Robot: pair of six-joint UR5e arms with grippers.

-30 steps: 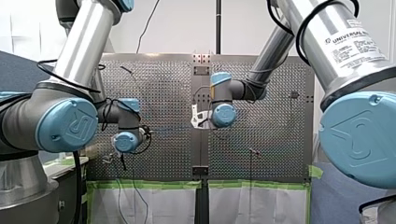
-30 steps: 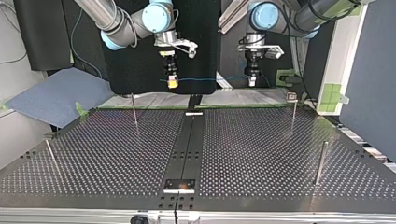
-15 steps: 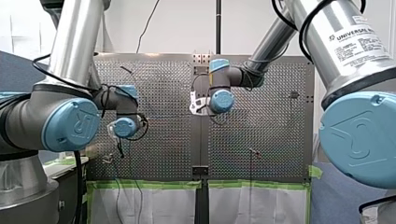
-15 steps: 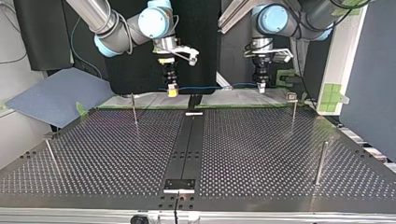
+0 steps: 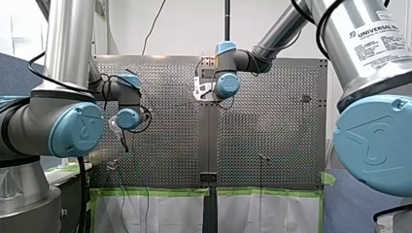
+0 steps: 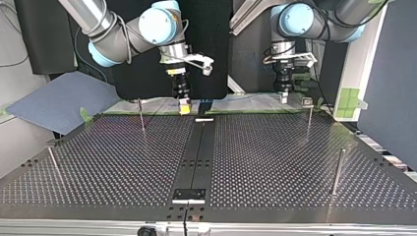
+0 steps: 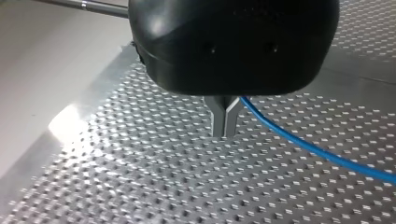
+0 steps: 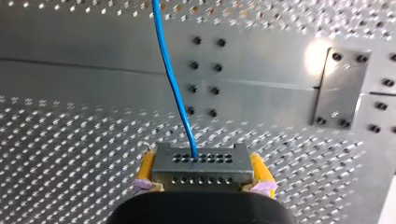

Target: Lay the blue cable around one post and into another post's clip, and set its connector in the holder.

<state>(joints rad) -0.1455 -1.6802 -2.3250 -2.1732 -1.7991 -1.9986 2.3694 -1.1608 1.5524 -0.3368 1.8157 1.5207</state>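
Note:
In the right wrist view my right gripper [image 8: 201, 183] is shut on a metal connector [image 8: 201, 167] with rows of small holes, held between its yellow pads [image 8: 145, 169]. The blue cable [image 8: 172, 74] leaves the connector and runs ahead over the perforated table. In the left wrist view my left gripper [image 7: 225, 127] has its metal fingers shut on the blue cable [image 7: 322, 153], which trails off to one side just above the table. In the top view my right gripper [image 6: 184, 107] and my left gripper [image 6: 283, 97] hang at the table's far edge.
Thin upright posts stand on the table in the top view: one [image 6: 141, 116] beside my right gripper, one with a clip on top [image 6: 308, 114] beside my left gripper, and two nearer [image 6: 337, 171] [image 6: 54, 165]. A metal plate [image 6: 189, 195] sits on the dark centre strip.
Both grippers have come up and forward to the table's far edge in the top view, carrying the cable. In the front view both wrists have moved up and away.

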